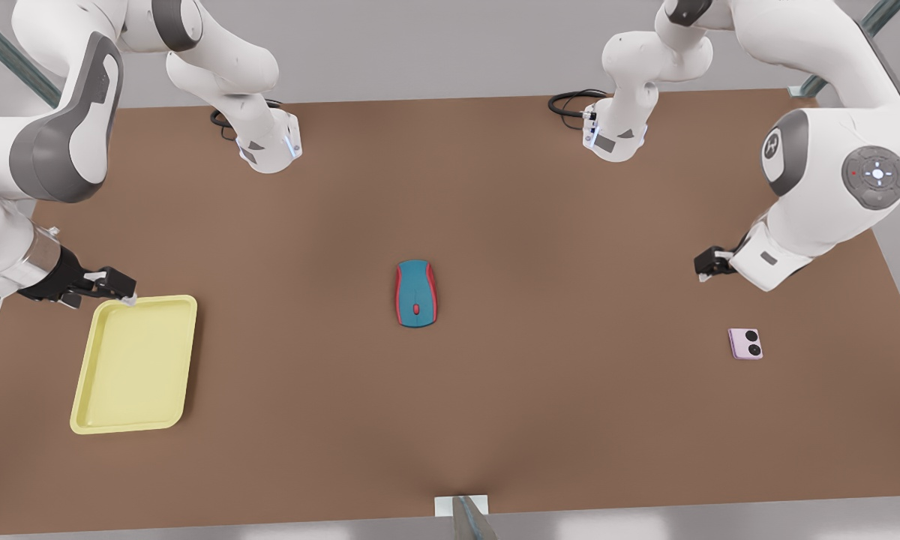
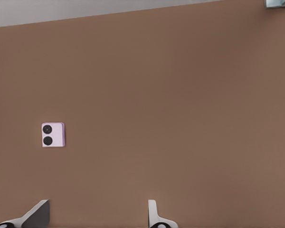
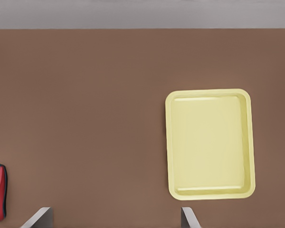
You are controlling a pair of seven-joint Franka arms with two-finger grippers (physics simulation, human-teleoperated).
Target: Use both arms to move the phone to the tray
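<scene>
Lying flat on the desk, the phone may slip from the open left pincer; the right pincer, open, waits beside the tray.

White jointed arms, grey joint caps, black cables, small black jaws

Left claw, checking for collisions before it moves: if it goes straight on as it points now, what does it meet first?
Probably the bare table. The left claw is open; the phone lies off to one side.
</scene>
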